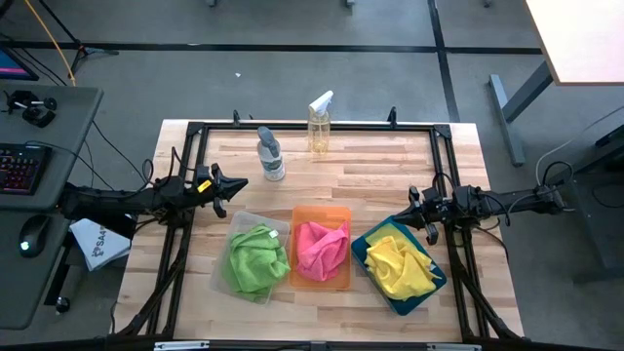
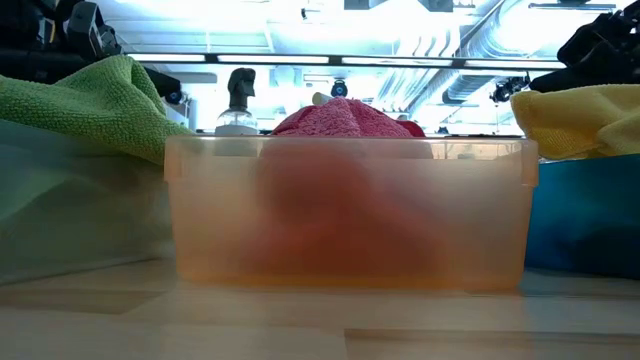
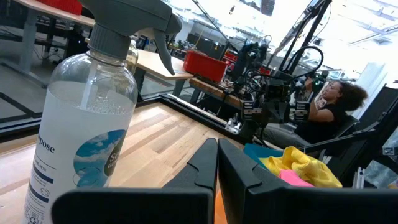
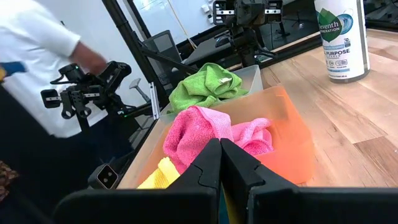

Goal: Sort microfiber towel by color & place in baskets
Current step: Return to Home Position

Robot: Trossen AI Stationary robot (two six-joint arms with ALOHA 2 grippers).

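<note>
Three baskets stand in a row at the table's near side. The clear basket (image 1: 242, 232) holds lime green towels (image 1: 257, 258). The orange basket (image 1: 322, 212) holds pink towels (image 1: 322, 246). The teal basket (image 1: 363, 246) holds yellow towels (image 1: 400, 265). My left gripper (image 1: 237, 182) is shut and empty, level, just beyond the clear basket's far left corner. My right gripper (image 1: 413, 200) is shut and empty, level, above the teal basket's far corner. The towels also show in the right wrist view: green (image 4: 205, 87), pink (image 4: 211, 134).
Two clear spray bottles stand at the table's far side: one with a grey trigger (image 1: 270, 154) near my left gripper, one with a white trigger (image 1: 320, 123) farther back. A dark frame (image 1: 312, 128) rims the table. People show beyond the table (image 3: 329, 112) (image 4: 37, 62).
</note>
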